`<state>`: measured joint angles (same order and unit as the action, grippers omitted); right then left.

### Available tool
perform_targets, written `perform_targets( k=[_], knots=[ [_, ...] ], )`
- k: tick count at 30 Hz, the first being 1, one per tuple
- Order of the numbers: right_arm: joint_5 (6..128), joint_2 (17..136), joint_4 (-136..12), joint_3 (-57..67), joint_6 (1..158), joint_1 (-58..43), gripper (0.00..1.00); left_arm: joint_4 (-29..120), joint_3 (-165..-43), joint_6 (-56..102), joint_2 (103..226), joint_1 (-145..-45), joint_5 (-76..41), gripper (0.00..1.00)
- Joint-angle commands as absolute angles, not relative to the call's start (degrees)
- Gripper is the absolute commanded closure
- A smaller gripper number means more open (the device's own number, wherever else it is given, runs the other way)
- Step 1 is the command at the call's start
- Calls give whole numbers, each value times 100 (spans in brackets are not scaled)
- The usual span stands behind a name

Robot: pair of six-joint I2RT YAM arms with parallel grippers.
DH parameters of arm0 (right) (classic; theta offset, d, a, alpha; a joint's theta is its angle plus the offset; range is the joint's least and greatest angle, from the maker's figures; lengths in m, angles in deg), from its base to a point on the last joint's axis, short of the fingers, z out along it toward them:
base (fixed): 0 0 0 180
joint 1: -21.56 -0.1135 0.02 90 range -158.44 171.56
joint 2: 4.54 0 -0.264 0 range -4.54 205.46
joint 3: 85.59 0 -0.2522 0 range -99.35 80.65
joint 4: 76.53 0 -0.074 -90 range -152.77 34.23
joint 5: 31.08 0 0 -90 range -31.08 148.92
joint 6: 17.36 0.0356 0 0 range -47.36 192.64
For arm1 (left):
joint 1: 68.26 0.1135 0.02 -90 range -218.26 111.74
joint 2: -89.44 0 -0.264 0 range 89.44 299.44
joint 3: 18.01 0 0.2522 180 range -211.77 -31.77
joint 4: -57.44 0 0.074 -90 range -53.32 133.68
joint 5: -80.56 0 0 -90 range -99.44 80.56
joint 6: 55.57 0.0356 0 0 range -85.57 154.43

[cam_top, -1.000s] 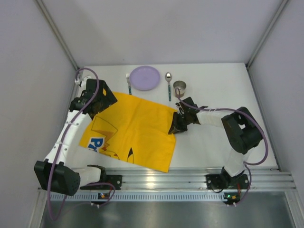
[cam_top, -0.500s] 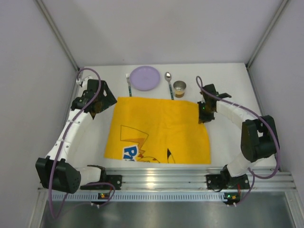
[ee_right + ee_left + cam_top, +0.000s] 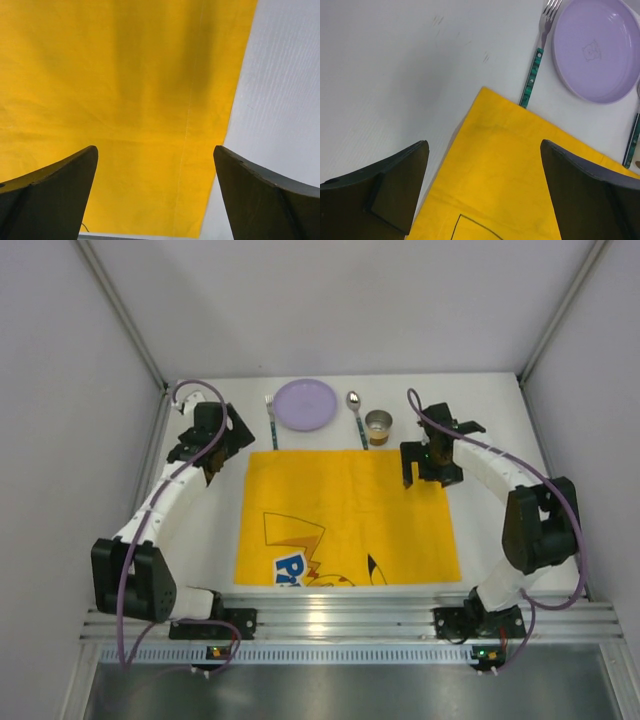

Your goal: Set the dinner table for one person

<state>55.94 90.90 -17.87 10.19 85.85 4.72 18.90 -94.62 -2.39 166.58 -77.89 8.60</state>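
The dinner table is a white top with rails. A yellow cartoon-printed mat lies spread flat on its middle. Behind the mat stand a lilac plate, a fork, a spoon and a small metal cup. My left gripper hovers open over the mat's far left corner, holding nothing. My right gripper hangs open over the mat's far right part, jaws wide and apart from the cloth.
Grey walls and slanted frame posts close in the table on three sides. Aluminium rails run along the near edge by both arm bases. The fork handle touches the mat's far edge, and the plate sits just beyond it.
The right gripper dragged the crumpled mat out to the right until it lay flat, then opened and let it go. The left arm shifted slightly toward the back.
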Motion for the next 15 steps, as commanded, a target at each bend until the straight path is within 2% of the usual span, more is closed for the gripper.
perform_targets(
  k=[1, 2, 3, 4, 8, 15],
  knots=[
    [5655, 8477, -1567, 972, 8679, 380, 0, 3182, -9959, 101, 17598, -7521, 255, 3],
    [5690, 8424, -1505, 981, 8722, 380, 0, 2981, -10337, 225, 17914, -7512, 95, 5],
    [5699, 8371, -1479, 998, 8740, 363, 0, 2709, -11080, 366, 18639, -7511, -107, 15],
    [5699, 8283, -1452, 998, 8766, 363, 0, 2550, -11435, 576, 18943, -7520, -292, 18],
    [5646, 8212, -1391, 884, 8863, 354, 0, 2276, -12780, 850, 20227, -7573, -574, 21],
    [5383, 8554, -960, 200, 8907, 380, 0, 1925, -13864, 1245, 21467, -7740, -558, 28]
  ],
)
